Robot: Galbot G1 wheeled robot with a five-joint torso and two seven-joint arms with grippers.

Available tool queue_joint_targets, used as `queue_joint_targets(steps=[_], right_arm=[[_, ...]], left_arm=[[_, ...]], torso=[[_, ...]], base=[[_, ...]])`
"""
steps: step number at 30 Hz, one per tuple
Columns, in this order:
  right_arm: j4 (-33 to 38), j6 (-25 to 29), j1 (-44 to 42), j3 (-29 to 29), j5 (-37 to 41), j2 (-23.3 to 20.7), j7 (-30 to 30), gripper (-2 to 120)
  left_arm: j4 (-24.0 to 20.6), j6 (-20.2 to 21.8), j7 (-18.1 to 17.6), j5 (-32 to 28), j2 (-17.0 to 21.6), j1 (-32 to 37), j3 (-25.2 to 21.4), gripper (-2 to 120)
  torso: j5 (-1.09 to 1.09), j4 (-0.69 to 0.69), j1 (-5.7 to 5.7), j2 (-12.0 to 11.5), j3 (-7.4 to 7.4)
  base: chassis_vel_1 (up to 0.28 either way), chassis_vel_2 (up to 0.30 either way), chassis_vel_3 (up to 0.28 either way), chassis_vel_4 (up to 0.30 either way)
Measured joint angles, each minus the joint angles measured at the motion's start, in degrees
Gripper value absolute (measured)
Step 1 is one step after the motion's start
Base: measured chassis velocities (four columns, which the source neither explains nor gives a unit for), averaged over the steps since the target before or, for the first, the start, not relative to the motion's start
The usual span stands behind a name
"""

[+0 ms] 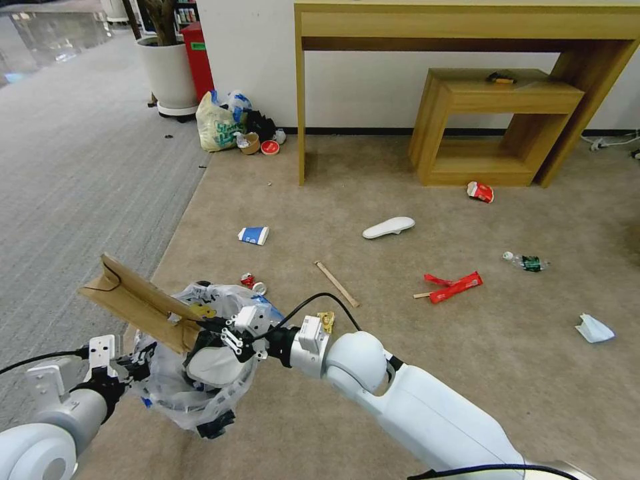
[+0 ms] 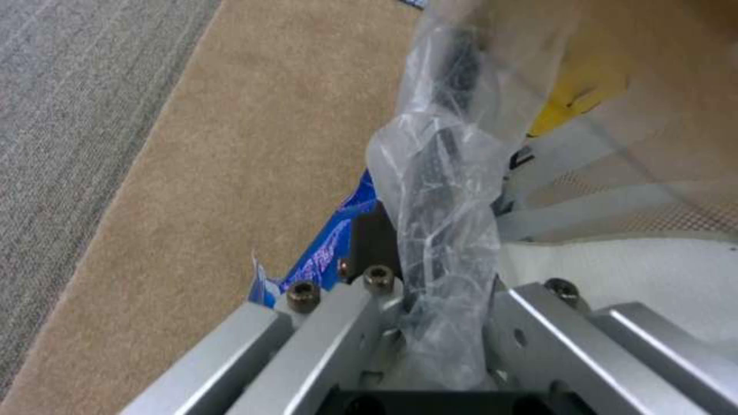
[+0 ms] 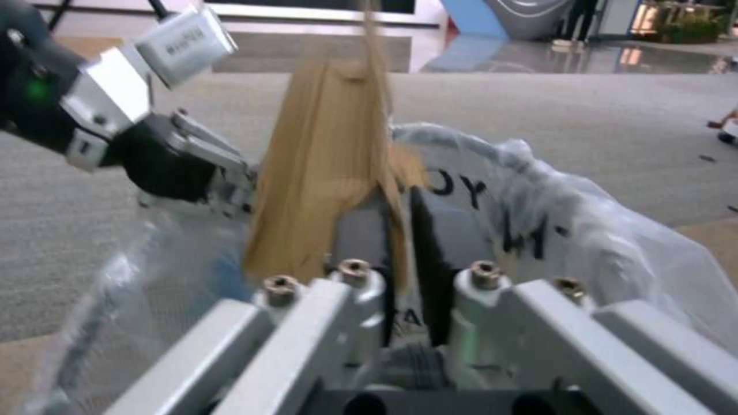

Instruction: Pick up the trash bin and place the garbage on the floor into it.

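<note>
Even, soft indoor light falls from above across the carpet [image 1: 400,373], bright with no hard shadows; faint shade sits under the wooden desk [image 1: 467,27]. Glare shines off the polished floor [image 1: 53,33] far beyond the left gripper [image 1: 137,363]. Straight lines bow toward the head view's edges. In the right wrist view, the cardboard [image 3: 323,173] just ahead of the right gripper [image 3: 403,242] is smeared. In the left wrist view, the plastic bag [image 2: 442,190] between the pincer's fingers is soft, with dull highlights.

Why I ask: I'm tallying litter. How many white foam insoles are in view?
2. One insole lies on the floor before the low wooden shelf; the other is inside the trash bin, beside the cardboard. More could be hidden in the bin.
</note>
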Motion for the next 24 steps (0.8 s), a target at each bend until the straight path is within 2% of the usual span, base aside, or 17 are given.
queue_joint_targets(steps=[2, 4, 5, 9, 10, 13, 14, 17, 22, 24], right_arm=[[0.06, 0.1, -0.4, 0.2, -0.3, -0.23, 0.04, 16], [0.22, 0.37, -1.69, 0.7, -0.9, -0.62, 0.24, 28], [0.22, 0.37, -1.69, 0.7, -0.9, -0.62, 0.24, 28], [1.05, 0.54, -3.45, 1.86, -1.37, -0.74, 0.83, 46], [1.05, 0.54, -3.45, 1.86, -1.37, -0.74, 0.83, 46], [2.01, 0.54, -3.89, 3.36, -0.83, -0.71, 1.49, 60], [2.01, 0.54, -3.89, 3.36, -0.83, -0.71, 1.49, 60], [3.41, 0.17, -5.17, 6.6, 0.09, -0.71, 1.84, 76], [4.18, -0.13, -7.05, 10.04, 0.42, -0.53, 3.19, 88], [4.94, -0.95, -8.94, 13.82, 1.1, -0.56, 4.43, 96]], left_arm=[[-0.13, 0.0, 0.0, 0.01, 0.01, 0.13, 0.0, 0], [-0.49, 0.0, 0.01, 0.01, 0.13, 0.48, -0.06, 0], [-0.49, 0.0, 0.01, 0.01, 0.13, 0.48, -0.06, 0], [-0.91, 0.0, 0.02, 0.01, 0.49, 0.76, -0.08, 0], [-0.91, 0.0, 0.02, 0.01, 0.49, 0.76, -0.08, 0], [-1.11, 0.0, 0.15, 0.02, 0.92, 1.2, -0.05, 0], [-1.11, 0.0, 0.15, 0.02, 0.92, 1.2, -0.05, 0], [-0.84, 0.0, 0.62, 0.58, 1.26, 2.06, 0.4, 0], [-0.7, 0.0, 0.87, 0.73, 1.08, 2.6, 0.58, 0], [-0.77, 0.0, 1.64, 0.88, 0.83, 3.4, 0.6, 0]], torso=[[0.0, 0.0, 0.0, 0.0, 0.0], [0.0, 0.0, 0.0, 0.0, 0.0], [0.0, 0.0, 0.0, 0.0, 0.0], [0.0, 0.0, 0.01, 0.0, 0.0], [0.0, 0.0, 0.01, 0.0, 0.0], [0.0, 0.0, 0.0, 0.0, 0.0], [0.0, 0.0, 0.0, 0.0, 0.0], [0.0, 0.0, 0.0, 0.0, 0.0], [0.0, 0.0, 0.0, -0.01, 0.0], [0.0, 0.0, 0.0, 0.0, 0.0]], base=[[0.0, 0.0, 0.0, 0.0], [0.0, 0.0, 0.0, 0.0], [0.0, 0.0, 0.0, 0.0], [0.0, 0.0, 0.0, 0.0], [0.0, 0.0, 0.0, 0.0], [0.0, 0.0, 0.0, 0.0], [0.0, 0.0, 0.0, 0.0], [0.0, 0.0, 0.0, 0.0], [0.0, 0.0, 0.0, 0.0], [0.0, 0.0, 0.0, 0.0]])
